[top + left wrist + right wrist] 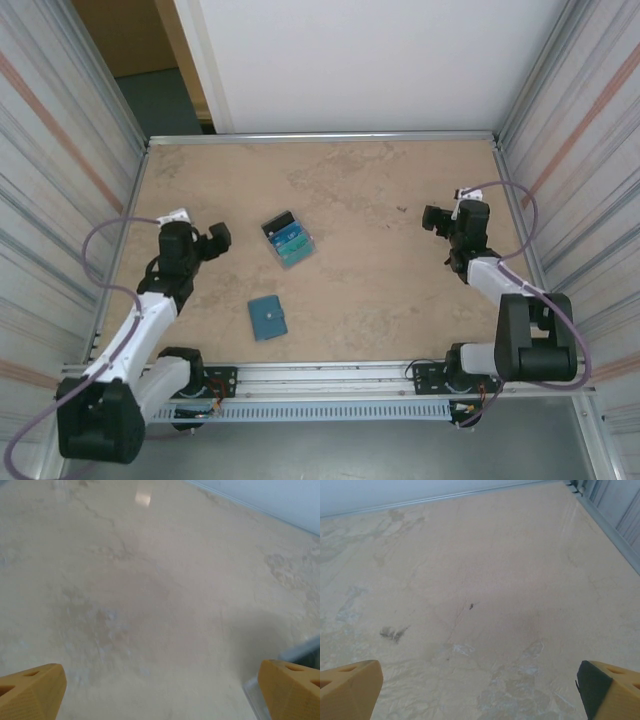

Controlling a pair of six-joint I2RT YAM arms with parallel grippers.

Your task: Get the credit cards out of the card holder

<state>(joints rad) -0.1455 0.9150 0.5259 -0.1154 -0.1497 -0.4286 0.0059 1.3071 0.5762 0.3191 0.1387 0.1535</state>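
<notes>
The card holder (267, 318), a small teal-blue wallet, lies folded shut on the table near the front, between the two arms. The credit cards (288, 240), black, blue and teal-green, stand in a row in a pale-edged box on the table behind it, apart from it. My left gripper (218, 240) hovers just left of the cards, open and holding nothing. In the left wrist view its fingers (30, 690) stand wide over bare table, and a dark, pale-edged corner (300, 652) shows at the right edge. My right gripper (432, 218) is open at the right side; in the right wrist view its fingers (347, 687) are spread wide over bare table.
The beige, mottled table (370, 200) is fenced by ribbed metal walls (60, 150) left and right and a white panel (350, 60) at the back. A metal rail (330, 375) carrying the arm bases runs along the front edge.
</notes>
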